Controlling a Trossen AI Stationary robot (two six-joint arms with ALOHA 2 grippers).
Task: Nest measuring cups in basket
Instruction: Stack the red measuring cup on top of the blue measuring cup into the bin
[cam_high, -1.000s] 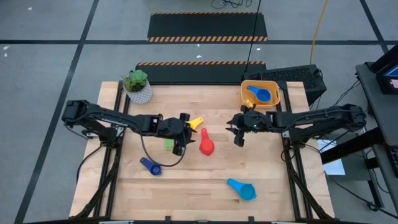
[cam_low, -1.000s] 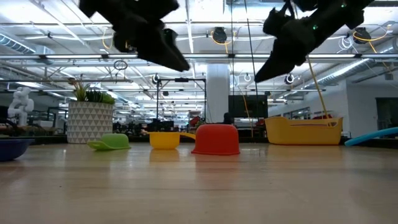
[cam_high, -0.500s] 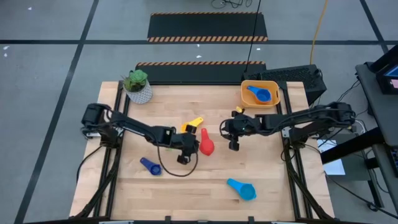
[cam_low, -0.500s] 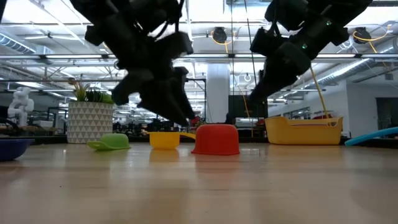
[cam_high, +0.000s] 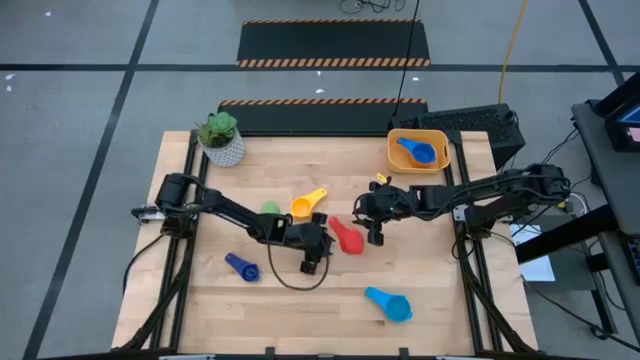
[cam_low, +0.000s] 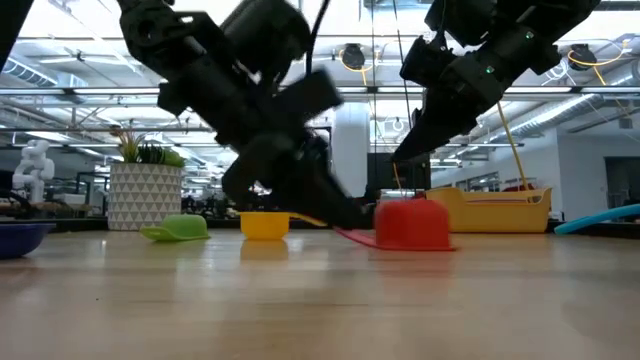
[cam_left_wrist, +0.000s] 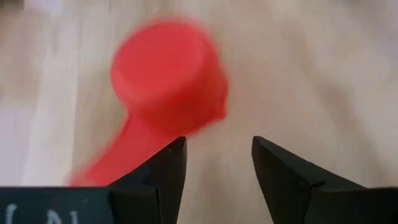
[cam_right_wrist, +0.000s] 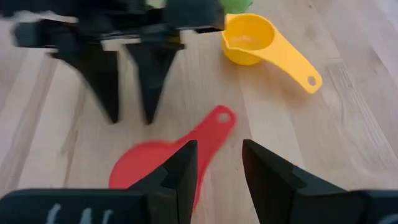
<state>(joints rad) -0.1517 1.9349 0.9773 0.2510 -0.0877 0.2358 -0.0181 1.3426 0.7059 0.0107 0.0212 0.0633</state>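
The red measuring cup stands upside down on its rim, with its handle flat on the table. It also shows in the left wrist view and the right wrist view. My left gripper is open and low at the cup's left; it shows in its own wrist view too. My right gripper is open and empty above the table, just right of the cup; its wrist view looks down on it. The yellow-orange basket at the far right holds a blue cup. My left gripper comes slanting down from the table's left, fingers open, with the red cup just ahead of the tips. One finger stands beside where the handle joins the bowl. I cannot tell whether it touches.
A yellow cup stands upright just beyond the red one, and a green cup is partly hidden by my left arm. A dark blue cup lies near left and a light blue cup near right. A white plant pot stands at the far left.
My left gripper has gone down and toward the table's right and near edges, ending low beside the red cup. The red cup has slid toward the right and turned about on the table. My right gripper has shifted a little toward the left.
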